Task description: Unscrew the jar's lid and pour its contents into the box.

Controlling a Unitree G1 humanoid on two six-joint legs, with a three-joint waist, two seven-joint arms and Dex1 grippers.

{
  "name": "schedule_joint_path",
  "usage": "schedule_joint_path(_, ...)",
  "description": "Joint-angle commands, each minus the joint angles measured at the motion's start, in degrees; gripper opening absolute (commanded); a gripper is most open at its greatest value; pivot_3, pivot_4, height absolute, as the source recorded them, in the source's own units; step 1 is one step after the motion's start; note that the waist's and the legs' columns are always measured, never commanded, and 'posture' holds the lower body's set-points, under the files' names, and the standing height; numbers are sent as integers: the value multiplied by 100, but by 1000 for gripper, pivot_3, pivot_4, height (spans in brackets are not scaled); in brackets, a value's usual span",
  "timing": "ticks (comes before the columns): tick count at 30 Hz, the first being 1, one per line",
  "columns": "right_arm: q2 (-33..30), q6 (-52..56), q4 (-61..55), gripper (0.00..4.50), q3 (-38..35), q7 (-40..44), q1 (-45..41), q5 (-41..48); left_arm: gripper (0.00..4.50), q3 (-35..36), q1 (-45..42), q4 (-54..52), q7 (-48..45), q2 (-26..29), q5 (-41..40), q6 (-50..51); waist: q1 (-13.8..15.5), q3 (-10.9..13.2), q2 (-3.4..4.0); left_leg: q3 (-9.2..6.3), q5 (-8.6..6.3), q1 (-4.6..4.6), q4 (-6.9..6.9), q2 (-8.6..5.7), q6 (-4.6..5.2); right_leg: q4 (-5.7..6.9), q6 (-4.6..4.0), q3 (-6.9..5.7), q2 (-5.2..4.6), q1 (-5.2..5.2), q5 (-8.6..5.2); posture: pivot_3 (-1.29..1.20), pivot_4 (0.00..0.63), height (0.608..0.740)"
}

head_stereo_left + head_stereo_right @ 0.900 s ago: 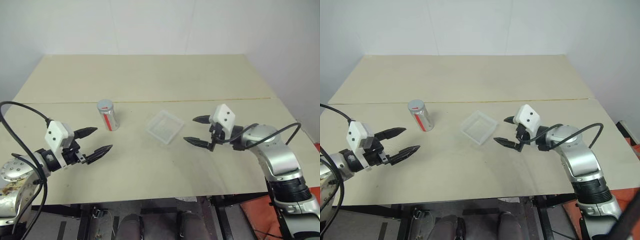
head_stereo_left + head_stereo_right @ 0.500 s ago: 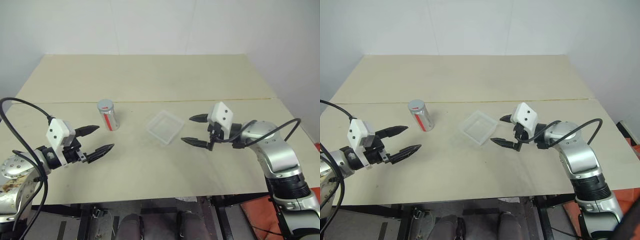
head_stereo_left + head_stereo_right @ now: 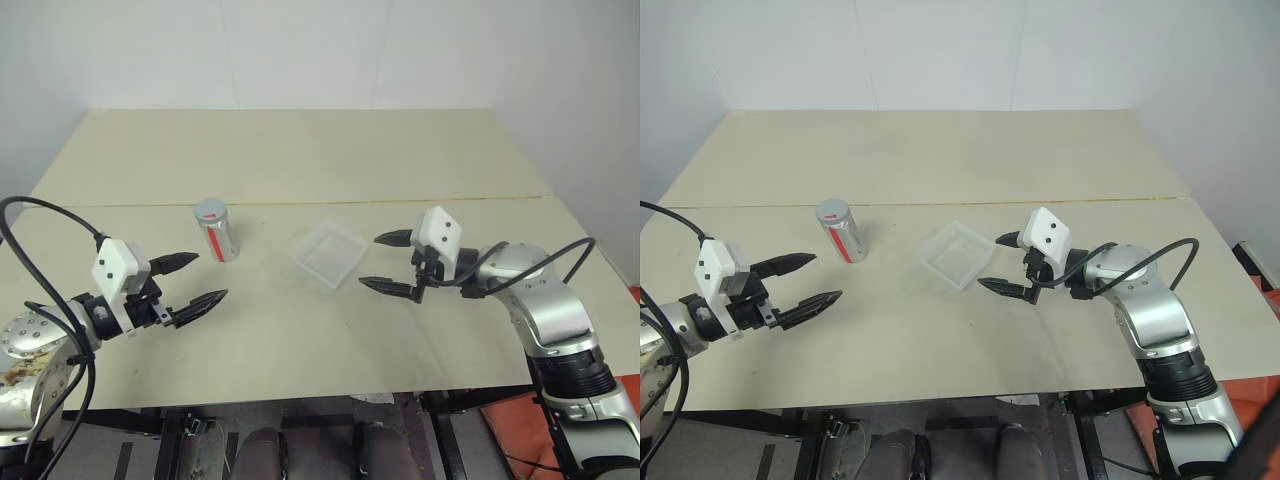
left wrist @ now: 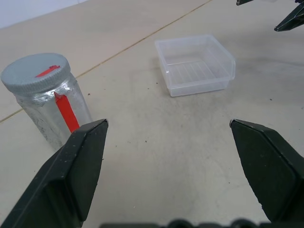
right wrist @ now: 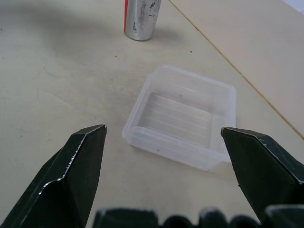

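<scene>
Jar [image 3: 216,231] upright, lid [image 4: 35,72] on; box [image 3: 329,254] empty (both hands [image 3: 191,282] [image 3: 390,263] wide)

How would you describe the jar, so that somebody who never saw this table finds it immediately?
On the beige table, look left of the clear box, just in front of the seam across the tabletop. The jar stands upright there, the only silvery cylinder, with a red stripe and a grey lid.

Lidded jar [image 3: 839,231] left of box [image 3: 957,255]
</scene>
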Motion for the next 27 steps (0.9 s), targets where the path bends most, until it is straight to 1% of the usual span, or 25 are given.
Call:
schedule_joint_path(1,58,-184,-138,4461,-48,-76,-99,-12,4461,-35,-77,-12,722,-495,158,-155,0,0,0,-1,0,-1,1,0,0,1,0,0,0,0,0,0,150,740)
schedule_joint_path(4,97,-196,-142,4461,-52,-111,-109,-40,4461,-142,-106,-51,1328,-1013,422,-287,6,0,-1,-1,1,-2,2,-1,-2,1,0,-3,0,2,1,0,150,740)
schedule_joint_path(6,128,-192,-157,4461,-54,-152,-129,-55,4461,-273,-126,-85,2064,-1475,864,-442,10,0,-1,-2,1,-2,3,-1,-2,1,0,-3,0,2,1,0,150,740)
schedule_joint_path(9,176,-170,-178,4461,-66,-175,-167,-53,4461,-440,-302,85,3022,-1982,1536,-598,37,-1,-2,-5,1,5,3,-3,-1,-2,0,-6,-1,14,3,0,150,740)
schedule_joint_path(15,271,-149,-132,4461,-76,-215,-334,-47,4461,-991,-551,414,3538,-2528,2111,-1051,64,-1,-2,-3,-3,8,4,-4,6,-4,1,-5,-3,17,3,0,150,740)
schedule_joint_path(21,296,-68,-246,4461,-109,-240,-393,-8,4461,-1196,-958,1007,4381,-3037,2712,-1461,101,-1,-2,-3,-16,9,5,-4,29,-3,2,-7,-3,18,4,0,150,740)
schedule_joint_path(27,351,68,-485,4461,-204,-281,-312,188,4461,-1241,-1350,1662,4519,-3246,2757,-1956,113,-1,-3,-3,-17,8,6,-4,30,-4,2,-7,-3,19,4,0,150,740)
